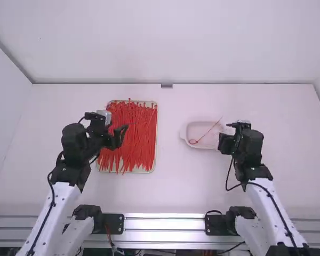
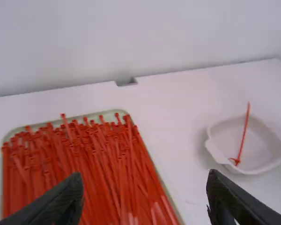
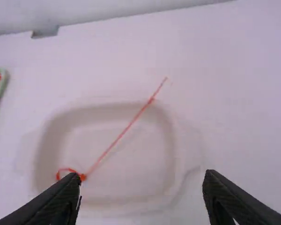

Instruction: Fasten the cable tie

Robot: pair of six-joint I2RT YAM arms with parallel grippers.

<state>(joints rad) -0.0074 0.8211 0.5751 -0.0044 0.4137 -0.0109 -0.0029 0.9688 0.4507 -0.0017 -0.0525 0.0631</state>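
Dozens of loose red cable ties [image 1: 130, 134] [image 2: 79, 168] lie heaped on a pale tray [image 1: 152, 104] [image 2: 113, 113] left of the table's middle. My left gripper [image 1: 119, 135] [image 2: 143, 201] hovers over the tray's near half, open and empty. To the right stands a white dish [image 1: 188, 130] [image 2: 215, 149] [image 3: 178, 140] holding one fastened red cable tie [image 1: 205, 134] [image 2: 241, 138] [image 3: 117, 138], its small loop at the dish floor and its long tail sticking out over the rim. My right gripper [image 1: 228, 140] [image 3: 140, 201] hangs open just at the dish's right side, holding nothing.
A small grey tab [image 1: 166, 85] [image 2: 126, 82] [image 3: 44, 33] sits at the table's far edge by the back wall. White walls enclose the table on the left, right and back. Bare table lies between tray and dish and in front of both.
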